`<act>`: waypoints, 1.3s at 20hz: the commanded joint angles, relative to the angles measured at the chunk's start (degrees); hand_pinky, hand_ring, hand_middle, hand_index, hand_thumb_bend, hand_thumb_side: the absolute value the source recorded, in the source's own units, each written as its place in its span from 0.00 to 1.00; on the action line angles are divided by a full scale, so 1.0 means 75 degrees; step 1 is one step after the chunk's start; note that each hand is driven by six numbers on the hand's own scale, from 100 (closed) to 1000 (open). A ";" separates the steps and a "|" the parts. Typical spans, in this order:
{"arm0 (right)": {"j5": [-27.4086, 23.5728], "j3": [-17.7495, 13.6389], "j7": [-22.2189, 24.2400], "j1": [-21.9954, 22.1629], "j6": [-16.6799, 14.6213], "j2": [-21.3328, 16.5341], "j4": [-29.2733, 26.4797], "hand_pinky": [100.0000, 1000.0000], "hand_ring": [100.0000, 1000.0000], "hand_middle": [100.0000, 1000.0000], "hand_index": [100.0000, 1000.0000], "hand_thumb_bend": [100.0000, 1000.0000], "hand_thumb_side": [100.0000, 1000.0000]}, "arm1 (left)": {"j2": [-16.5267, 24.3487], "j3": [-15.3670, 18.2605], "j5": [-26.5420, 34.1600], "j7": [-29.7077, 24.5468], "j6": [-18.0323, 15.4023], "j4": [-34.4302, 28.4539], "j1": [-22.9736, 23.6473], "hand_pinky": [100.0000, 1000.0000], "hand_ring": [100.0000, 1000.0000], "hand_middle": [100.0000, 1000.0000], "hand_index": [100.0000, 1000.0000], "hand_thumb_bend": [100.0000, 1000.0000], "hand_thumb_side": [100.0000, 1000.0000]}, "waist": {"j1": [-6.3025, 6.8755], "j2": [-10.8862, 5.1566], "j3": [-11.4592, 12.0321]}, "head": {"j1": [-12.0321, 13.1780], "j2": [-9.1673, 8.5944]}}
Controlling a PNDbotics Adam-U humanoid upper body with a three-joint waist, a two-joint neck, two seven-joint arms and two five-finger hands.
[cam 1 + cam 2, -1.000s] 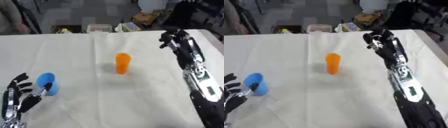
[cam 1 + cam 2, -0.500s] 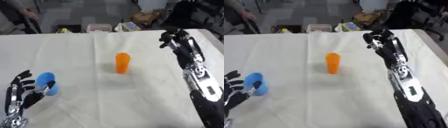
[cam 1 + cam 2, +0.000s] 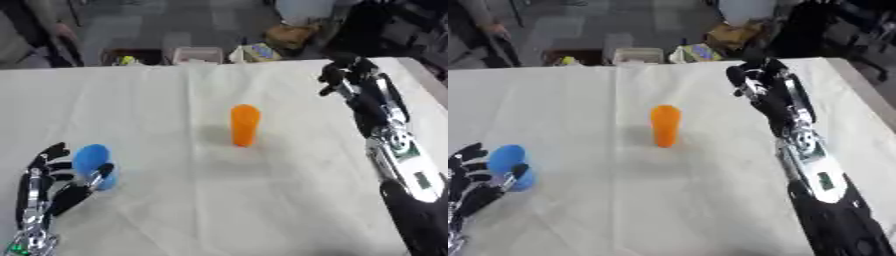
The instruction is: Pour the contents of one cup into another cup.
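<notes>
An orange cup (image 3: 245, 124) stands upright in the middle of the white-clothed table (image 3: 192, 210). A blue cup (image 3: 92, 165) stands near the front left. My left hand (image 3: 51, 184) is right at the blue cup, its fingers and thumb spread on either side of it and not closed on it. My right hand (image 3: 343, 75) hovers over the far right of the table, well to the right of the orange cup, fingers curled and holding nothing. What the cups hold cannot be seen.
Beyond the table's far edge stand boxes and bags (image 3: 254, 50) on the floor. The table's right edge (image 3: 426, 85) runs close to my right arm.
My left hand has shifted only slightly at the blue cup. My right hand has barely shifted. The orange cup has not moved.
</notes>
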 commanded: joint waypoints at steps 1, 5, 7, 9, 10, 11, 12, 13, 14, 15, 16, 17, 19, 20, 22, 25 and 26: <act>-0.0023 -0.0014 0.0040 -0.0065 -0.0010 -0.0070 -0.0066 0.42 0.55 0.53 0.70 0.70 0.41 | 0.0072 -0.0032 0.0039 -0.0022 -0.0052 -0.0043 -0.0200 0.56 0.62 0.67 0.81 0.84 0.21 | -0.0006 -0.0065 -0.0010 | 0.0017 0.0016; -0.0023 -0.0012 0.0046 -0.0067 -0.0009 -0.0062 -0.0063 0.42 0.55 0.53 0.70 0.70 0.41 | 0.0041 -0.0088 0.0016 -0.0086 -0.0051 0.0010 -0.0296 0.56 0.62 0.67 0.81 0.84 0.21 | -0.0010 -0.0055 -0.0024 | 0.0026 0.0035; -0.0021 -0.0011 0.0047 -0.0070 -0.0010 -0.0059 -0.0062 0.42 0.55 0.53 0.70 0.70 0.41 | 0.0023 -0.0116 -0.0005 -0.0119 -0.0053 0.0048 -0.0325 0.56 0.62 0.67 0.81 0.84 0.21 | -0.0012 -0.0052 -0.0031 | 0.0028 0.0035; -0.0020 -0.0010 0.0049 -0.0072 -0.0008 -0.0055 -0.0060 0.42 0.55 0.53 0.70 0.70 0.41 | 0.0006 -0.0140 -0.0026 -0.0154 -0.0051 0.0105 -0.0344 0.56 0.61 0.67 0.81 0.84 0.21 | -0.0015 -0.0048 -0.0036 | 0.0024 0.0037; -0.0021 -0.0010 0.0049 -0.0073 -0.0008 -0.0053 -0.0059 0.42 0.55 0.53 0.70 0.70 0.41 | -0.0001 -0.0151 -0.0040 -0.0173 -0.0052 0.0134 -0.0353 0.56 0.61 0.67 0.81 0.84 0.21 | -0.0017 -0.0046 -0.0037 | 0.0022 0.0038; -0.0022 -0.0011 0.0049 -0.0074 -0.0007 -0.0051 -0.0058 0.42 0.55 0.53 0.70 0.70 0.41 | -0.0008 -0.0161 -0.0056 -0.0192 -0.0054 0.0163 -0.0363 0.56 0.61 0.67 0.81 0.84 0.21 | -0.0020 -0.0044 -0.0038 | 0.0022 0.0040; -0.0022 -0.0010 0.0051 -0.0074 -0.0008 -0.0050 -0.0059 0.42 0.55 0.53 0.70 0.70 0.41 | -0.0017 -0.0167 -0.0067 -0.0206 -0.0059 0.0190 -0.0371 0.56 0.61 0.67 0.81 0.84 0.21 | -0.0023 -0.0043 -0.0039 | 0.0023 0.0040; -0.0023 -0.0010 0.0054 -0.0074 -0.0009 -0.0048 -0.0059 0.42 0.55 0.53 0.70 0.70 0.41 | -0.0028 -0.0175 -0.0072 -0.0219 -0.0066 0.0221 -0.0380 0.56 0.61 0.66 0.81 0.84 0.21 | -0.0027 -0.0041 -0.0040 | 0.0025 0.0041; -0.0023 -0.0010 0.0056 -0.0075 -0.0009 -0.0046 -0.0058 0.42 0.55 0.53 0.70 0.70 0.41 | -0.0039 -0.0184 -0.0073 -0.0230 -0.0077 0.0252 -0.0390 0.56 0.61 0.66 0.81 0.84 0.20 | -0.0032 -0.0039 -0.0042 | 0.0026 0.0039; -0.0024 -0.0010 0.0058 -0.0077 -0.0009 -0.0045 -0.0059 0.42 0.55 0.53 0.70 0.70 0.41 | -0.0050 -0.0195 -0.0073 -0.0243 -0.0094 0.0281 -0.0399 0.56 0.61 0.66 0.81 0.84 0.21 | -0.0036 -0.0037 -0.0045 | 0.0026 0.0034; -0.0025 -0.0010 0.0060 -0.0078 -0.0010 -0.0044 -0.0060 0.42 0.55 0.53 0.70 0.70 0.41 | -0.0058 -0.0202 -0.0074 -0.0254 -0.0114 0.0307 -0.0408 0.56 0.61 0.66 0.81 0.84 0.20 | -0.0041 -0.0035 -0.0047 | 0.0025 0.0032; -0.0027 -0.0009 0.0063 -0.0080 -0.0011 -0.0041 -0.0061 0.42 0.55 0.53 0.70 0.70 0.41 | -0.0067 -0.0209 -0.0075 -0.0257 -0.0137 0.0332 -0.0419 0.56 0.61 0.66 0.81 0.84 0.20 | -0.0047 -0.0031 -0.0050 | 0.0023 0.0032; -0.0030 -0.0007 0.0070 -0.0084 -0.0012 -0.0035 -0.0061 0.42 0.55 0.53 0.70 0.70 0.41 | -0.0094 -0.0231 -0.0061 -0.0271 -0.0187 0.0389 -0.0447 0.55 0.60 0.65 0.81 0.83 0.21 | -0.0055 -0.0025 -0.0057 | 0.0028 0.0030; -0.0032 -0.0005 0.0074 -0.0085 -0.0011 -0.0032 -0.0060 0.42 0.55 0.53 0.70 0.70 0.41 | -0.0110 -0.0247 -0.0053 -0.0293 -0.0218 0.0417 -0.0462 0.55 0.60 0.65 0.81 0.83 0.21 | -0.0058 -0.0022 -0.0061 | 0.0031 0.0030; -0.0033 0.0000 0.0083 -0.0090 -0.0010 -0.0027 -0.0060 0.42 0.55 0.53 0.70 0.70 0.41 | -0.0139 -0.0281 -0.0048 -0.0366 -0.0285 0.0465 -0.0496 0.55 0.60 0.65 0.81 0.82 0.21 | -0.0061 -0.0018 -0.0073 | 0.0037 0.0027; -0.0036 0.0005 0.0092 -0.0100 -0.0010 -0.0021 -0.0059 0.42 0.55 0.53 0.70 0.70 0.41 | -0.0165 -0.0330 -0.0062 -0.0508 -0.0362 0.0529 -0.0557 0.55 0.60 0.64 0.81 0.80 0.21 | -0.0062 -0.0010 -0.0098 | 0.0043 0.0018; -0.0036 0.0005 0.0094 -0.0101 -0.0009 -0.0019 -0.0058 0.42 0.55 0.53 0.70 0.70 0.41 | -0.0172 -0.0341 -0.0069 -0.0548 -0.0379 0.0547 -0.0575 0.55 0.60 0.64 0.81 0.80 0.21 | -0.0062 -0.0008 -0.0105 | 0.0043 0.0014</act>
